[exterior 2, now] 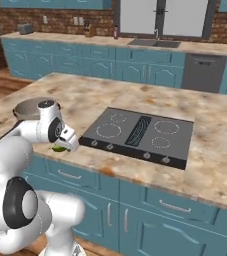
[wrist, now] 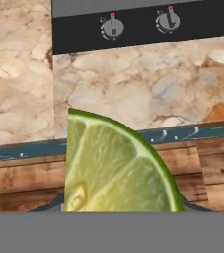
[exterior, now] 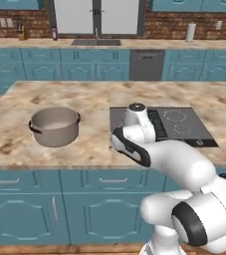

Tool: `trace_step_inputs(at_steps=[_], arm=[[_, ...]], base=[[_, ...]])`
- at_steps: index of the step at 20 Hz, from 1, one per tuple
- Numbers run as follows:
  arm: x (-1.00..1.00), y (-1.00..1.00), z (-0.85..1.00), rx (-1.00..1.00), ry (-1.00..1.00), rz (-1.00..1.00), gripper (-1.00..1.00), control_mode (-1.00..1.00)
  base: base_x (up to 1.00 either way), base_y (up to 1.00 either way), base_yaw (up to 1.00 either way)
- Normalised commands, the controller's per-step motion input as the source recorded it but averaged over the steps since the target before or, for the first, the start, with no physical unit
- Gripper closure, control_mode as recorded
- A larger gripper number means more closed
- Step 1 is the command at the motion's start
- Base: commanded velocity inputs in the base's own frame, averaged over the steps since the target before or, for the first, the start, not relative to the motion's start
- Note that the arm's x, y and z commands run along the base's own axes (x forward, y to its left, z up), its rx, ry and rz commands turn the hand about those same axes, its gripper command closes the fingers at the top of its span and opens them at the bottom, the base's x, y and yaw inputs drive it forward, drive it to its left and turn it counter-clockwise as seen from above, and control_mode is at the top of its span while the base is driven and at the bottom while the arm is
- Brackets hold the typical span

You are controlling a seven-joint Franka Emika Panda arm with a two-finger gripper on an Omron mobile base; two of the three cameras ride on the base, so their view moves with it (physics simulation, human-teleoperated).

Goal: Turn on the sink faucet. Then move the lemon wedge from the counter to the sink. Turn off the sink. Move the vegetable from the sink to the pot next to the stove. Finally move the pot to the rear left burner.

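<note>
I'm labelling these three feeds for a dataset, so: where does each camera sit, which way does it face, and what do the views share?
Left base view: behind the arm's left, looking forward and down at the counter, pot and stove; the white arm fills its lower right.
Right base view: behind the arm's right, facing the same island; the arm rises lower left.
Hand view: on the hand, looking along the gripper at the lemon wedge it holds, the stove knobs beyond.
Shared: both base views show the pot, the stove and the distant sink.

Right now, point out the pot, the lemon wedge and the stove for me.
pot (exterior: 55, 130): left base view, on its outer front wall.
lemon wedge (wrist: 113, 170): hand view, on the pale cut face.
stove (exterior 2: 135, 131): right base view, on the dark glass between the burner rings.
</note>
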Motion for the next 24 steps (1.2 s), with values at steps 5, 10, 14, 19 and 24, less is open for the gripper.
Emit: trace_step_inputs(at_steps=[5, 10, 14, 19, 24], arm=[[0.0, 0.0, 0.0, 0.0, 0.0, 0.0, 1.0, 1.0], [0.0, 0.0, 0.0, 0.0, 0.0, 0.0, 1.0, 1.0], [0.0, 0.0, 0.0, 0.0, 0.0, 0.0, 1.0, 1.0], [0.0, 0.0, 0.0, 0.0, 0.0, 0.0, 1.0, 1.0], [0.0, 0.0, 0.0, 0.0, 0.0, 0.0, 1.0, 1.0]], base=[[0.51, 0.44, -0.16], [0.46, 0.06, -0.18], [0.33, 0.27, -0.25], [0.19, 0.47, -0.3], [0.38, 0.56, -0.28]])
